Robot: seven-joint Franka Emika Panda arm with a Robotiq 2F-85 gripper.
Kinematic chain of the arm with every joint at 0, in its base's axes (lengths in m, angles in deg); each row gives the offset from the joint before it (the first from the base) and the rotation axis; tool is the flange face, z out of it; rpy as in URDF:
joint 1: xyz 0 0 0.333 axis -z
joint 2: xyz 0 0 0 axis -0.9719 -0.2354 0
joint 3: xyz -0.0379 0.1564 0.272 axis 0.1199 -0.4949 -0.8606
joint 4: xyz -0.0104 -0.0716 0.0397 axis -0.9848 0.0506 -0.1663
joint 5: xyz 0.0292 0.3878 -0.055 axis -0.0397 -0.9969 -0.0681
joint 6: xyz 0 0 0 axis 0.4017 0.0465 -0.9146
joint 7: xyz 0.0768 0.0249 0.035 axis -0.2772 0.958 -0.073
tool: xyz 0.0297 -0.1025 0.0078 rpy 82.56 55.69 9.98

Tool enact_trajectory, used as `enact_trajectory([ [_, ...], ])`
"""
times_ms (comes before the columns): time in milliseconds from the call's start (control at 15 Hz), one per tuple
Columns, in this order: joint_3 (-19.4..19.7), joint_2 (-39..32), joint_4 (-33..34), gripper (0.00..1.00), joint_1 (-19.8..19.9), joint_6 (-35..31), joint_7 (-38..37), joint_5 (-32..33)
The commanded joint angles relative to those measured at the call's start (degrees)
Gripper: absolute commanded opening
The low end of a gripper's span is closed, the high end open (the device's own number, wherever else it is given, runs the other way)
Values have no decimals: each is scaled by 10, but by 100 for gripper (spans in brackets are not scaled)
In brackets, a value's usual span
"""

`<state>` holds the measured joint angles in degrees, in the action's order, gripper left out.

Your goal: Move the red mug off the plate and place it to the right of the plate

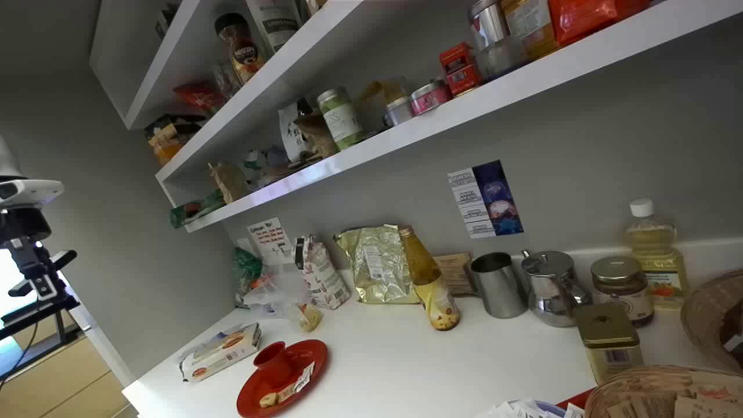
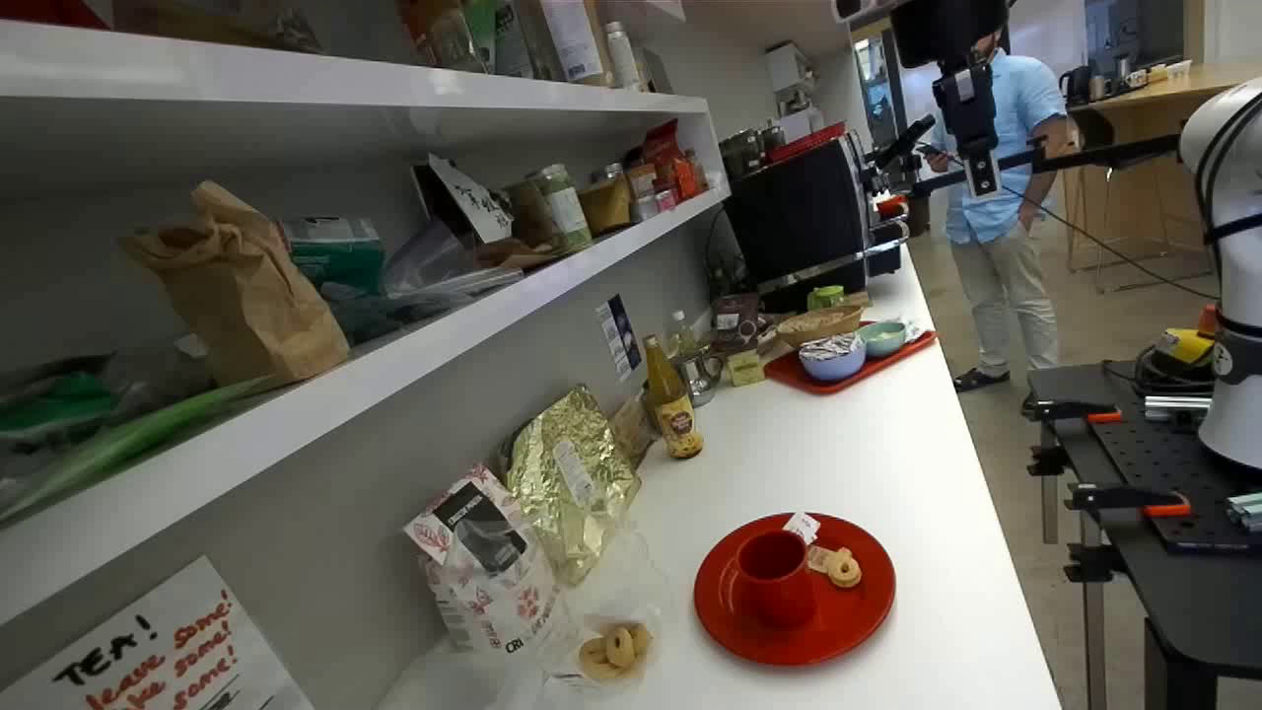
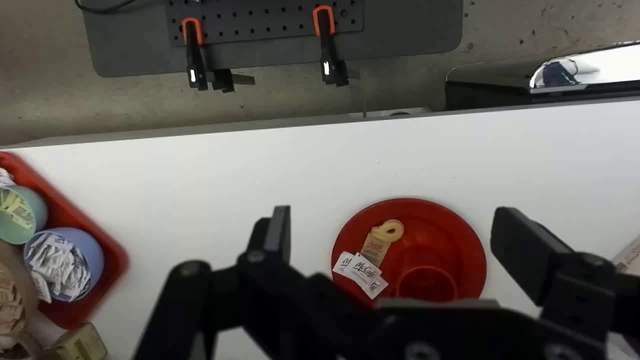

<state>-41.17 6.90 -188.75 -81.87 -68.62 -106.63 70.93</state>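
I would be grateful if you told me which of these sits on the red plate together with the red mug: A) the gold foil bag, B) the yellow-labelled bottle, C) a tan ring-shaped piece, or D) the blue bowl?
C: in an exterior view the tan ring-shaped piece lies on the red plate, beside the red mug.

You see the white bench (image 2: 868,444) brightly lit and close to washed out in all three views. In both exterior views the wall (image 1: 580,174) sits in dim grey shade, and the shelves (image 1: 400,136) darken underneath while their front edges catch pale glare. In an exterior view, a patch of light (image 1: 7,276) burns out to white at the left edge, and small print on the poster (image 1: 485,198) is too soft for you to read. In the wrist view, your gripper (image 3: 395,230) looms near-black and out of focus, the red tray (image 3: 112,260) smears along its edge, and the mug (image 3: 426,285) and plate (image 3: 432,220) blend in one glossy red.
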Motion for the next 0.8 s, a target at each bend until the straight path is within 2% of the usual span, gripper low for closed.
enact_trajectory([
  [0, 6, -2, 1, 100, -8, 1, -4, 4],
  [600, 6, -2, 1, 100, -8, 1, -4, 4],
  [733, 14, -4, 1, 100, -3, -28, 7, 11],
])
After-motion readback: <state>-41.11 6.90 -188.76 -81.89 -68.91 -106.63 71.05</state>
